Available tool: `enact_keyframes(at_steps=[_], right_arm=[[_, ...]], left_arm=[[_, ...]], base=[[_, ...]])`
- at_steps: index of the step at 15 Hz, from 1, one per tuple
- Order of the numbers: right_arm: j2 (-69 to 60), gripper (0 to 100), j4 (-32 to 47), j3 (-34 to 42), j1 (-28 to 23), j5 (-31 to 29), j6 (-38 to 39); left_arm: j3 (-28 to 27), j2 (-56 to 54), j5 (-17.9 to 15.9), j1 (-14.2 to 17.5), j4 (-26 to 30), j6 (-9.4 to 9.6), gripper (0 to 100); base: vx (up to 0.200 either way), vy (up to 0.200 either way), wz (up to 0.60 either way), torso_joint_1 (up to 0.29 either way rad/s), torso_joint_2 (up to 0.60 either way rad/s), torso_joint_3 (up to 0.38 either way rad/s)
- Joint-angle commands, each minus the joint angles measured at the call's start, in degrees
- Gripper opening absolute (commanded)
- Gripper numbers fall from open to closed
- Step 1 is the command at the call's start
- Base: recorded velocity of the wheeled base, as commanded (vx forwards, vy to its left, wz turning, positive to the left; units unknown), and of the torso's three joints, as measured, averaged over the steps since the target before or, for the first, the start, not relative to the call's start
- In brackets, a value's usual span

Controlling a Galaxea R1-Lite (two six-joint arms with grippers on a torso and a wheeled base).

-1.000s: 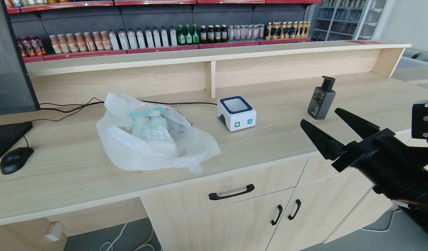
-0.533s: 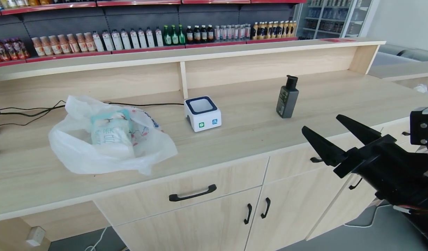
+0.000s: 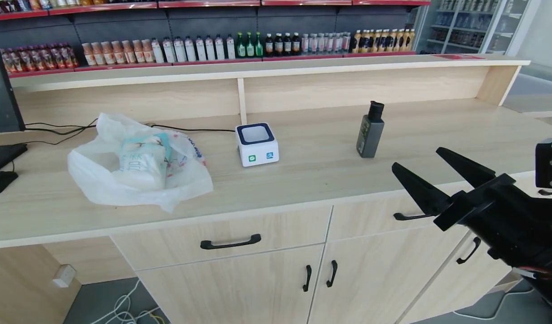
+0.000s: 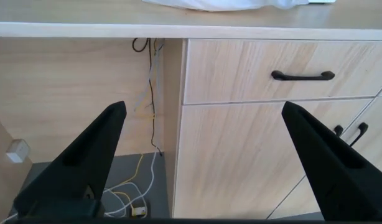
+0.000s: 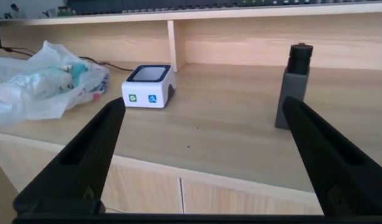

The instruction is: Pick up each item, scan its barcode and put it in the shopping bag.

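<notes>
Dark bottle [image 3: 370, 135] upright on counter [image 3: 311, 173]

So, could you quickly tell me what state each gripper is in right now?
Left gripper: open, empty.
Right gripper: open, empty; the dark grey black-capped bottle stands apart, beyond it.

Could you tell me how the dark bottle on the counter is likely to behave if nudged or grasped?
The bottle is tall and narrow and stands upright on the counter, so a nudge near its cap would probably tip it. Its flat sides look rigid, likely giving a steady grip. If toppled, it probably would not roll far.
</notes>
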Motion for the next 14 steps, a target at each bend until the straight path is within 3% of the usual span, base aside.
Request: enact_keyframes(at_steps=[1, 8, 10, 14], right_arm=[[-0.13, 100, -0.06, 0.10, -0.26, 0.02, -0.02], [-0.04, 100, -0.06, 1.68, -0.08, 0.02, -0.54], [0.22, 100, -0.06, 2.12, 0.18, 0.02, -0.63], [0.14, 100, -0.06, 2.56, 0.18, 0.11, -1.25]], left_arm=[[-0.01, -0.02, 0.00, 0.01, -0.01, -0.02, 100], [-0.01, -0.02, 0.00, 0.01, -0.01, 0.07, 100], [-0.01, -0.02, 0.00, 0.01, -0.01, 0.07, 100], [-0.01, -0.02, 0.00, 0.01, -0.01, 0.07, 100]], base=[[0.000, -0.200, 0.00, -0.007, 0.00, 0.002], [0.000, -0.200, 0.00, 0.002, 0.00, 0.004], [0.200, -0.200, 0.00, 0.005, 0.00, 0.002], [0.200, 0.000, 0.00, 0.006, 0.00, 0.005]])
